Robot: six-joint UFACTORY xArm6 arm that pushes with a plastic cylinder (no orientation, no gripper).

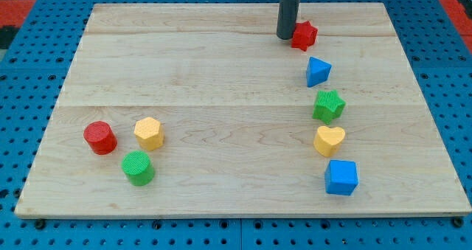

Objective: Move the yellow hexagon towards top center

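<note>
Board of pale wood (pixel 221 73) fills the view. My tip (pixel 285 37), a bare dark rod holding nothing, rests at the view's top, touching the red star-like block (pixel 304 35). The yellow plastic hexagon (pixel 149 133) sits well apart at lower left, right of the red cylinder (pixel 99 137) and above the green cylinder (pixel 138 167).

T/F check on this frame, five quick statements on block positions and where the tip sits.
1. My tip sits beside the red block near the view's top. True.
2. The yellow hexagon is touching my tip. False: it lies far off, at the view's lower left.
3. The red cylinder is left of the yellow hexagon. True.
4. The green cylinder is above the hexagon. False: below it.
5. The yellow heart lies between the green star and blue cube. True.
</note>
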